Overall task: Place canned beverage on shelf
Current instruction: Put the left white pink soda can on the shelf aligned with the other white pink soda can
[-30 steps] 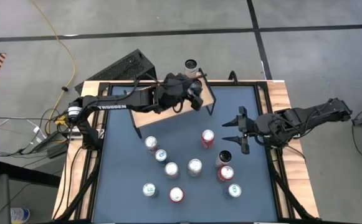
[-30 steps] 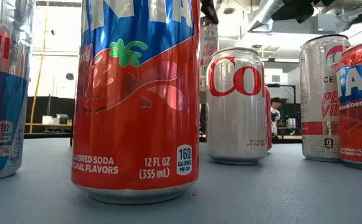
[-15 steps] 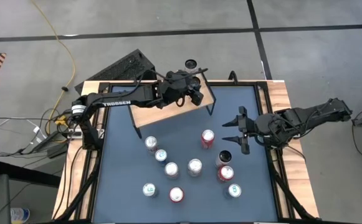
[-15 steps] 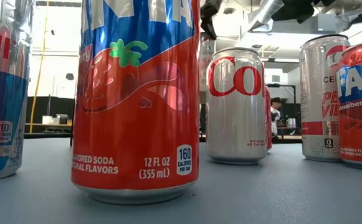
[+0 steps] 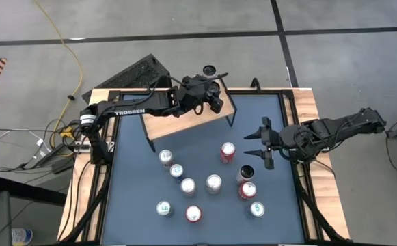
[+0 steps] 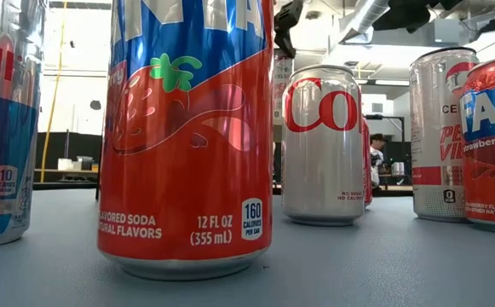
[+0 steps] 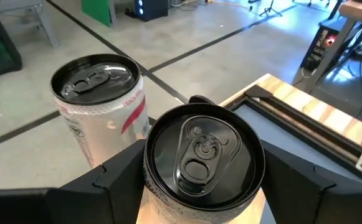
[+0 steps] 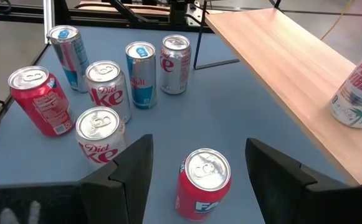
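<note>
The shelf (image 5: 178, 119), a light wooden board on thin black legs, stands at the table's far middle. My left gripper (image 5: 210, 87) reaches over its far right part, shut on a can with a black top (image 7: 204, 155). Just beyond it a white-and-pink can (image 7: 100, 106) stands on its base at the board's far right corner (image 5: 210, 69). My right gripper (image 5: 251, 145) waits open over the table's right part, above a red can (image 8: 202, 180). My left gripper pinches the black-topped can between its two fingers (image 7: 115, 180), one on each opposite side of the wall just under the top rim (image 7: 149, 186). The fingers come nearly level from the table's left side. The can is upright over the board.
Several loose cans stand on the blue mat (image 5: 137, 157) near the table's middle and near edge, among them silver cola cans (image 8: 106, 93) and red ones (image 8: 40, 99). In the low view, near cans (image 6: 187, 136) block most of the scene. The shelf's left part is bare.
My left gripper has swung with its can toward the table's far edge and the can at the shelf's corner, sinking a little. Most of the move came early in the second.
</note>
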